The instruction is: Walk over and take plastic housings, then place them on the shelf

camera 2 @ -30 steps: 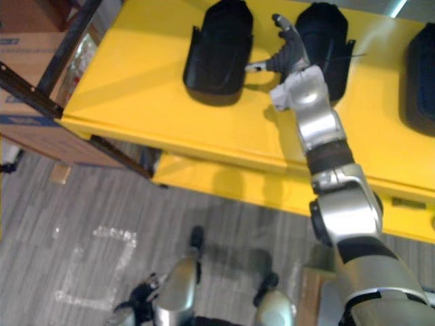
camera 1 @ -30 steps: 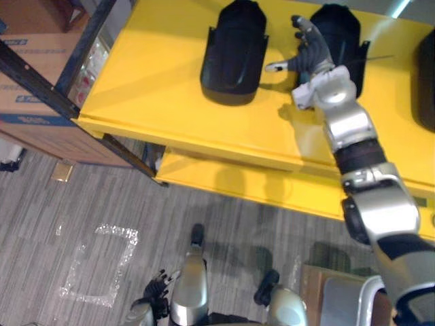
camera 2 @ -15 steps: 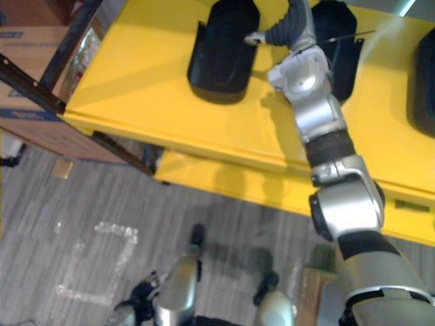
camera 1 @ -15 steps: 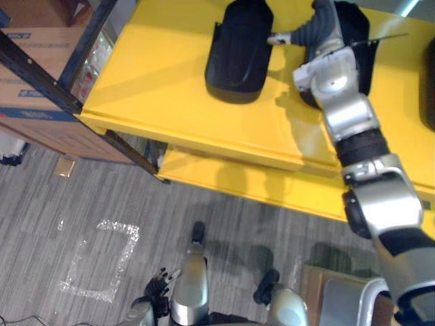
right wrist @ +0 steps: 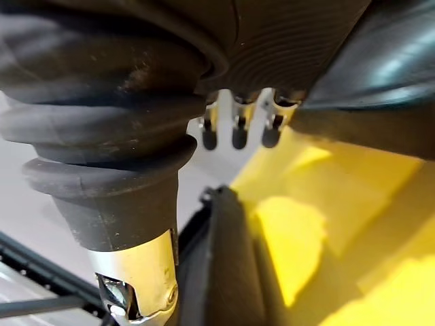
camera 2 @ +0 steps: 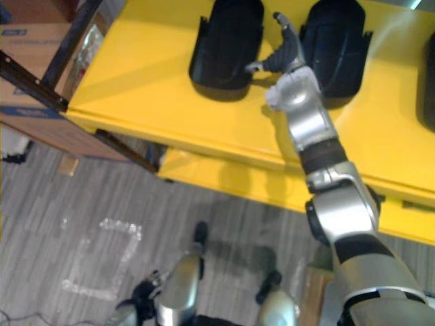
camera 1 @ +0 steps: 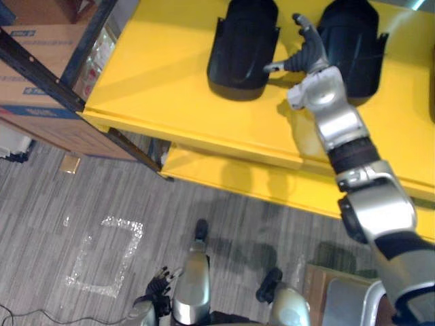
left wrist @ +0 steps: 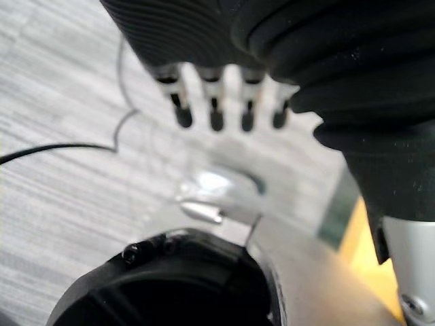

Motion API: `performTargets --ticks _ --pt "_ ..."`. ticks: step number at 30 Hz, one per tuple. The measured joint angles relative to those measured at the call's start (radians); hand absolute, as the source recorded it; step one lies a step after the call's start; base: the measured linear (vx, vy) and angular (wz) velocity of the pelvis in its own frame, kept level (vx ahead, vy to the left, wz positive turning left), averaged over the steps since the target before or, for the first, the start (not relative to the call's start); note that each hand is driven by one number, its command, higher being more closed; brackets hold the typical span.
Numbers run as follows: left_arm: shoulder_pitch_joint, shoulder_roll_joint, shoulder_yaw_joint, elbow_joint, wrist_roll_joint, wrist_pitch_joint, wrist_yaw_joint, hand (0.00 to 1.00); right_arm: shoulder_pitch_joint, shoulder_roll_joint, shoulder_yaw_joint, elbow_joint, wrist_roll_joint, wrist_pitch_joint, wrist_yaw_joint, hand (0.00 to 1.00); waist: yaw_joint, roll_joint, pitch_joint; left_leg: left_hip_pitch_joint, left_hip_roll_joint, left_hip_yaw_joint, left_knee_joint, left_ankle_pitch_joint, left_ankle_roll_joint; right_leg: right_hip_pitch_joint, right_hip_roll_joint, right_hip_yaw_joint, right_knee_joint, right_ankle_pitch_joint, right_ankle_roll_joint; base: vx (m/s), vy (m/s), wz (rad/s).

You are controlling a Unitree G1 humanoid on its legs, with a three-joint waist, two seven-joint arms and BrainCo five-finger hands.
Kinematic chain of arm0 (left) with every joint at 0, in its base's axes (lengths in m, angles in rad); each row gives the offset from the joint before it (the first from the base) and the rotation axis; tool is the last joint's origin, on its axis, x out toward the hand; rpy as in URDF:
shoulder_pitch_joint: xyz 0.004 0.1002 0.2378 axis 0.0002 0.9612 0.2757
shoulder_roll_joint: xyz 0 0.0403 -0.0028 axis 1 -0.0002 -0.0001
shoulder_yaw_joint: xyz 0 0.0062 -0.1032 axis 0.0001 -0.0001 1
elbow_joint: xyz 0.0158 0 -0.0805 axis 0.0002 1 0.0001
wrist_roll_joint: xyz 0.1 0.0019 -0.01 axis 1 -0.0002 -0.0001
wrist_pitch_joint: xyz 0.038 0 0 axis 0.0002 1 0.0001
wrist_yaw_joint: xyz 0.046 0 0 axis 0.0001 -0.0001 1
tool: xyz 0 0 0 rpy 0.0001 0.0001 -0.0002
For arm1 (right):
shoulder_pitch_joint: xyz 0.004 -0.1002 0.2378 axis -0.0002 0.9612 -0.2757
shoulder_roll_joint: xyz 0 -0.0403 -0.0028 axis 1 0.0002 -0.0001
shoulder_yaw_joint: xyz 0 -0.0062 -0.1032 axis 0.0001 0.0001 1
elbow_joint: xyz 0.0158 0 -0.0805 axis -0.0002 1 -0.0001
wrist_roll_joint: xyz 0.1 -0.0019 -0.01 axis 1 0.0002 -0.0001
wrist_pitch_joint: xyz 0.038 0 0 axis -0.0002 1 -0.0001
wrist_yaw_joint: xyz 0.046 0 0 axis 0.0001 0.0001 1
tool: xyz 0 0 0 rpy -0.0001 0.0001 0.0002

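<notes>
Left eye view: yellow shelf [camera 1: 156, 75] across the top, grey floor [camera 1: 81, 183] below it.
Housings: three black plastic housings lie on the top board of the shelf, none in either hand.
Left housing [camera 1: 242, 44]: flat on the board, rounded end toward the shelf's front edge.
Middle housing [camera 1: 353, 47]: just beside the left one with a strip of bare yellow between them, lying the same way.
Third housing [camera 2: 427, 81]: cut off at the far right edge, apart from the middle one.
Right hand [camera 1: 307, 58]: reaches over the shelf into the gap between the left and middle housings. Fingers are straight and spread wide and grasp nothing. The thumb points toward the left housing.
Contact: the fingers lie close along the middle housing's near side. Cannot tell whether they touch it.
Right wrist view: fingers [right wrist: 236, 132] in a straight row, yellow board past them, dark housing surfaces on both sides.
Left hand [camera 1: 158, 288]: hangs low by the robot's side over the floor, well apart from the shelf.
Left wrist view: fingers [left wrist: 214, 112] relaxed and nearly straight, nothing held.
Lower shelf board [camera 1: 224, 176]: yellow, juts out under the top board.
Frame rail [camera 1: 41, 64]: dark, runs slantwise at the shelf's left end.
Cardboard box [camera 1: 30, 88]: behind that rail.
Tape square [camera 1: 105, 257]: pale outline on the floor, left of the robot.
</notes>
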Motion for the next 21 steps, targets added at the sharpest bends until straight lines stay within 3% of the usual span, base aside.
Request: performTargets --ticks 5,11,21 --pt "0.000 0.001 -0.003 0.000 -0.001 0.000 0.001 0.00 0.000 0.001 -0.038 0.045 0.042 0.002 0.037 0.00 0.000 0.000 0.000 -0.002 -0.008 -0.001 0.000 0.000 0.001 -0.003 -0.009 -0.002 0.005 -0.005 0.002 0.00 0.000 0.00" --pt "-0.001 0.006 -0.013 -0.001 -0.004 0.002 0.001 0.00 0.000 -0.018 -0.038 0.051 0.058 -0.048 0.098 0.00 -0.001 0.001 0.000 -0.020 -0.010 -0.006 0.014 -0.001 0.001 -0.016 -0.012 -0.004 0.015 -0.009 -0.003 -0.01 0.000 0.01" --pt "-0.001 0.008 -0.017 -0.003 -0.006 0.004 0.001 0.00 0.000 -0.020 -0.009 0.068 0.058 -0.080 0.129 0.00 0.001 0.001 0.000 -0.020 -0.011 -0.008 0.018 -0.001 0.002 -0.015 -0.014 -0.004 0.018 -0.011 -0.006 -0.01 0.000 0.00"
